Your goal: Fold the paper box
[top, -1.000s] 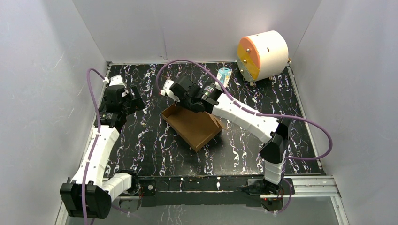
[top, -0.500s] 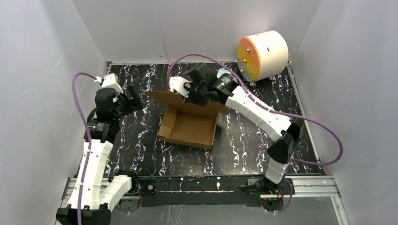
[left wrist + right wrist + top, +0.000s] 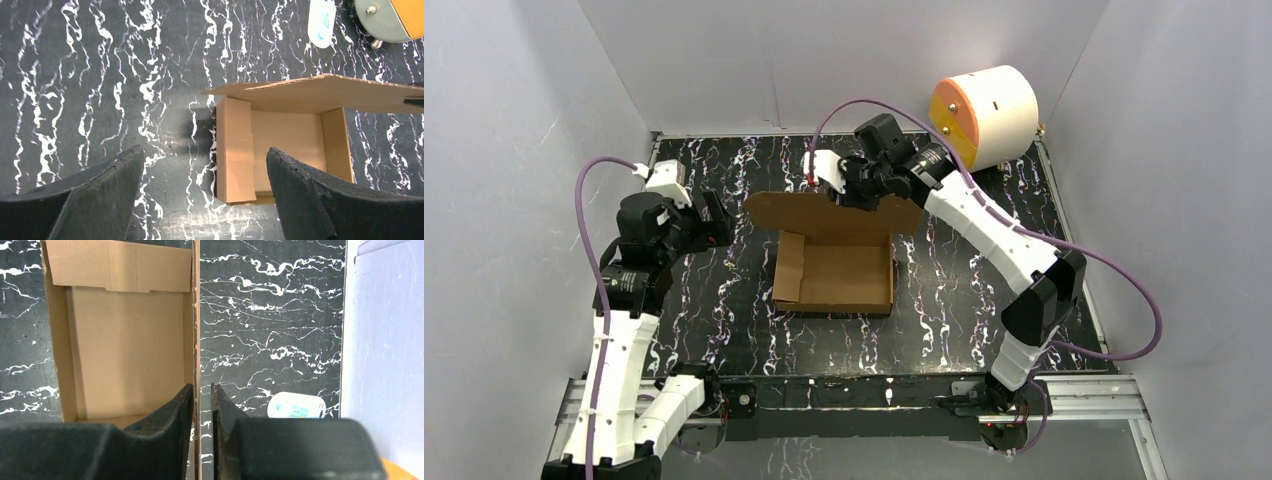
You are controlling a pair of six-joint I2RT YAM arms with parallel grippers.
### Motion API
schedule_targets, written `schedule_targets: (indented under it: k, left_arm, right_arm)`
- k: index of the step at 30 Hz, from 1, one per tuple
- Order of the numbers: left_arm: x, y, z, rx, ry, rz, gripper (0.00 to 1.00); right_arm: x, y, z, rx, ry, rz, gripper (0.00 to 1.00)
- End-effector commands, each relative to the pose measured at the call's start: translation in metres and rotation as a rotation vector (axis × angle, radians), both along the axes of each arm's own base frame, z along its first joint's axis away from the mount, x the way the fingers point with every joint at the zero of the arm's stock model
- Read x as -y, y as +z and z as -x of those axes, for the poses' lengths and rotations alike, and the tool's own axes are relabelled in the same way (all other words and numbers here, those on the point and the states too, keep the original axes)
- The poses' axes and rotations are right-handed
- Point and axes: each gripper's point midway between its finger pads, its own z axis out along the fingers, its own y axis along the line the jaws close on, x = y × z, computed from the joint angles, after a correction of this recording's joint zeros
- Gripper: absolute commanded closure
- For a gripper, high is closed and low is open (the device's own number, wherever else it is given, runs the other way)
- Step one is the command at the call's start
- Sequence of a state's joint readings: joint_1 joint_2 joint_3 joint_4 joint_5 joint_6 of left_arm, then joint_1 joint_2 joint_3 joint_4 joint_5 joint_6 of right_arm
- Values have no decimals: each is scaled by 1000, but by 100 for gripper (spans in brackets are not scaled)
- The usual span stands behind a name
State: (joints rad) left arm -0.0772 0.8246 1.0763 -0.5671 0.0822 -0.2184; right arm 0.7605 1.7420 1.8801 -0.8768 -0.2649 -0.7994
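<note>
1. Currently, the box (image 3: 834,272) sits open at the middle of the desk (image 3: 724,290). It is a shallow brown tray, squared to the desk's near edge.
2. The left side panel of the tray is folded inward. The right wall stands upright.
3. The flap (image 3: 829,213) rises from the far wall of the tray. It is wider than the tray and overhangs it on both sides.
4. The right fingers (image 3: 189,397) are set narrow and loosely straddle the free edge of the flap. The right wrist view shows the card edge-on between them, with a gap between it and the right-hand finger.
5. The left fingers (image 3: 712,222) are spread wide and hold nothing. They hover over the desk to the left of the box, apart from it, and point toward it.
6. A white-and-blue slip (image 3: 321,16) lies flat on the desk beyond the flap.
7. A white cylinder (image 3: 984,118) with an orange face lies on its side at the far right corner, near the slip.
</note>
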Motion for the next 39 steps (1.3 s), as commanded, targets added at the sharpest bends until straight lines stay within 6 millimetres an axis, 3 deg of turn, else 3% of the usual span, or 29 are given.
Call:
schedule_targets:
  k: [1,3,9,12,19,23,26,28,31,34,37,39]
  left_arm:
    - [12,-20,11,-115,9,108,11]
    - [22,-32,14,-158,5,187,12]
    - [38,-66,16,-234,22,329,15]
    - [44,-85,17,-276,23,375,18]
    - [63,-130,16,-390,-3,488,30]
    - [64,-145,12,-411,22,515,34]
    - [64,-156,8,-409,43,530,36]
    - [65,-163,6,-420,47,545,38]
    - [69,-170,4,-445,39,556,41]
    - [73,-168,2,-448,27,560,41]
    - [78,-154,-2,-428,-4,572,41]
    - [80,-140,-9,-400,-20,584,39]
  right_arm:
    - [-7,38,7,96,22,-153,63]
    - [-5,45,9,98,-12,-195,52]
    - [17,82,9,96,-284,-405,43]
    - [33,87,22,51,-391,-524,41]
    - [62,71,69,-79,-456,-698,44]
    - [62,55,99,-209,-410,-754,51]
    - [60,37,108,-268,-401,-794,55]
    - [59,35,111,-274,-392,-845,57]
    - [71,47,105,-206,-435,-938,53]
    - [94,76,95,-57,-499,-958,48]
    - [106,106,96,40,-487,-952,45]
    - [99,112,105,35,-411,-916,44]
